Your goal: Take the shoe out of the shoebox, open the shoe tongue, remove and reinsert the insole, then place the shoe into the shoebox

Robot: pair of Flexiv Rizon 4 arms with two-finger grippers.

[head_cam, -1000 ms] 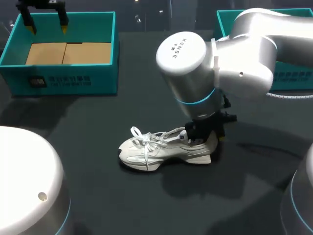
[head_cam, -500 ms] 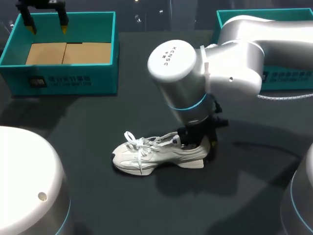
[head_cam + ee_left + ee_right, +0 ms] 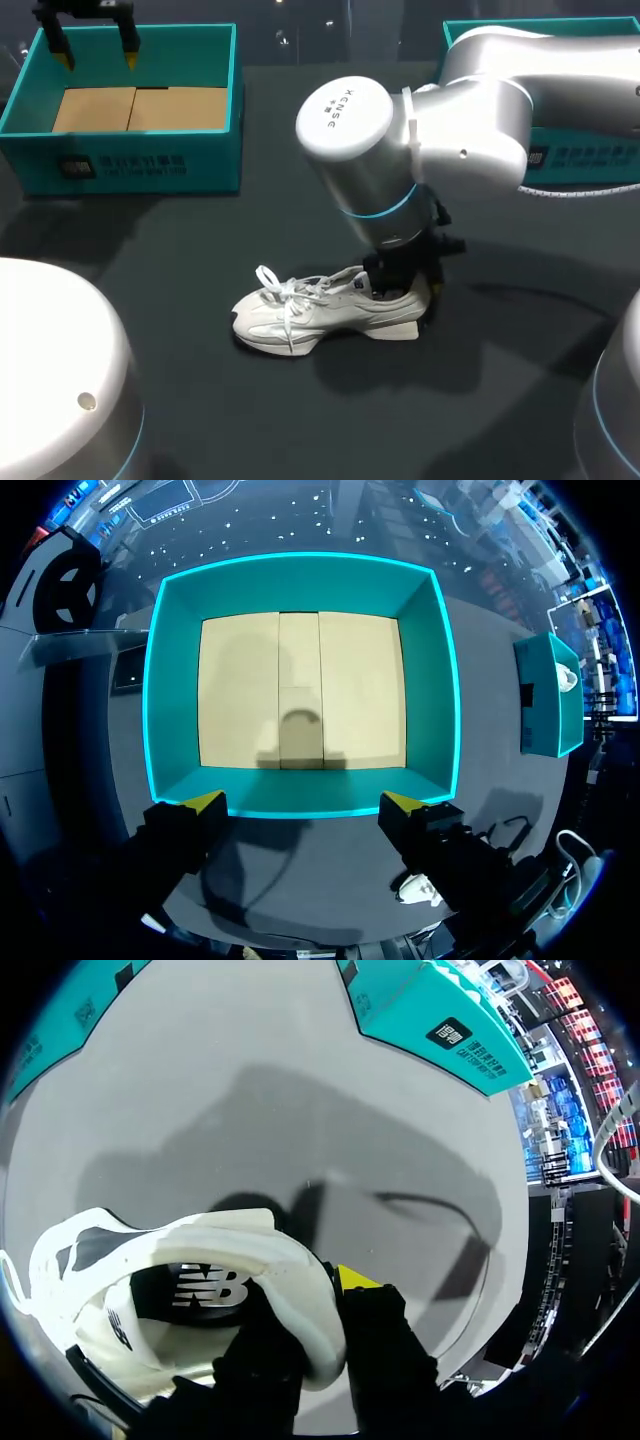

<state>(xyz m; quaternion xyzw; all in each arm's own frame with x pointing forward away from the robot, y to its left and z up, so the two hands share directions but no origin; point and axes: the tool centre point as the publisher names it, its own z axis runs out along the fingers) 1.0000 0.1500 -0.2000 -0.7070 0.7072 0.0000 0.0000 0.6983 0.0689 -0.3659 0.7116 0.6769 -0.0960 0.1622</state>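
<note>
Head view: shoe (image 3: 318,310) lengthwise left-right, toe left, heel in right jaws' grip; left jaws open.

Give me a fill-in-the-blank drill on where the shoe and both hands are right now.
The right hand grips the white shoe at its ____. The shoe rests on the ____, outside the shoebox. The left hand hovers above that shoebox with its fingers ____.
Missing words: heel; table; open.
</note>
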